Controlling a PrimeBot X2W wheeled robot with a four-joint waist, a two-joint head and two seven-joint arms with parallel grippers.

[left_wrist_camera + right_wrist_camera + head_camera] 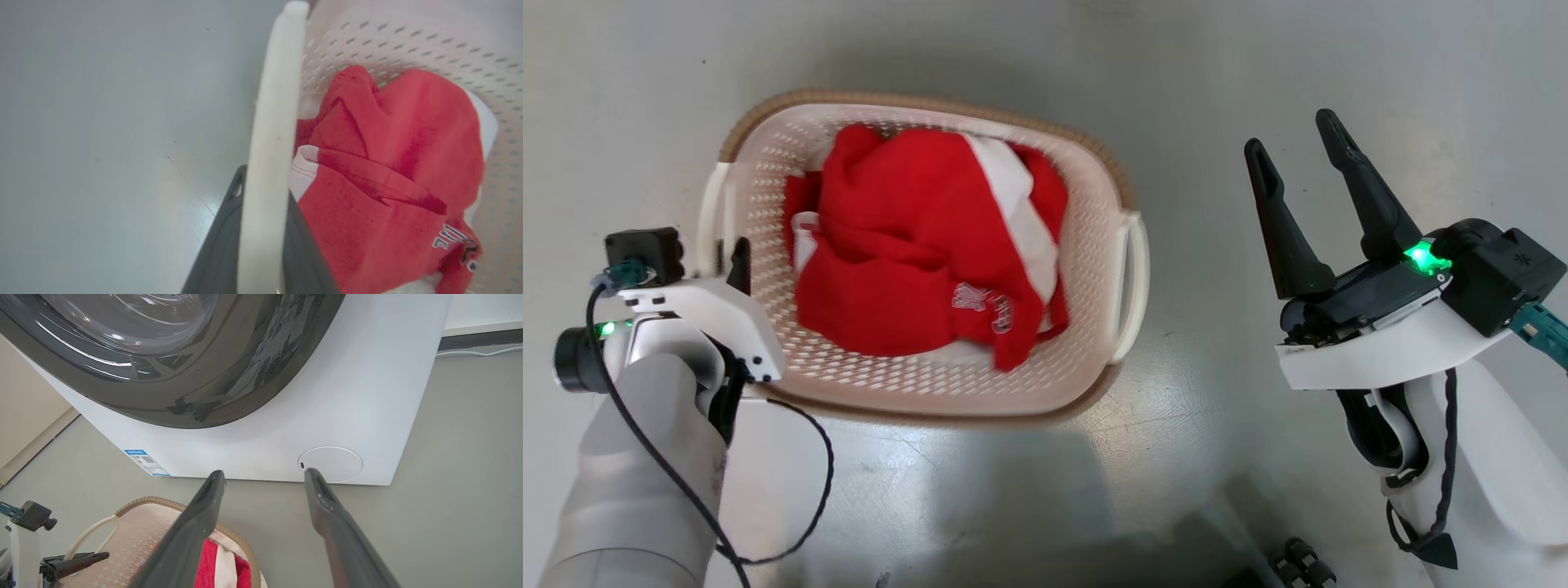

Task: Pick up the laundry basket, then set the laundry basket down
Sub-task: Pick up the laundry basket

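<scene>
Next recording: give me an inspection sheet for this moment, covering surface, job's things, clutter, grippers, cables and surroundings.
Surface: smooth grey floor with glare patches.
Job's things: cream-white perforated plastic laundry basket with a brown woven-look rim, upright, seemingly on the floor; crumpled red-and-white garment inside.
Clutter: nothing seen.
Grippers: left gripper has a finger on each side of the basket's white loop handle, apparently closed on it; right gripper is open, empty, and apart from the basket.
Cables: black cable loops loose from the left wrist; another hangs along the right arm.
Surroundings: white front-loading washing machine with a dark round door, beyond the basket.
</scene>
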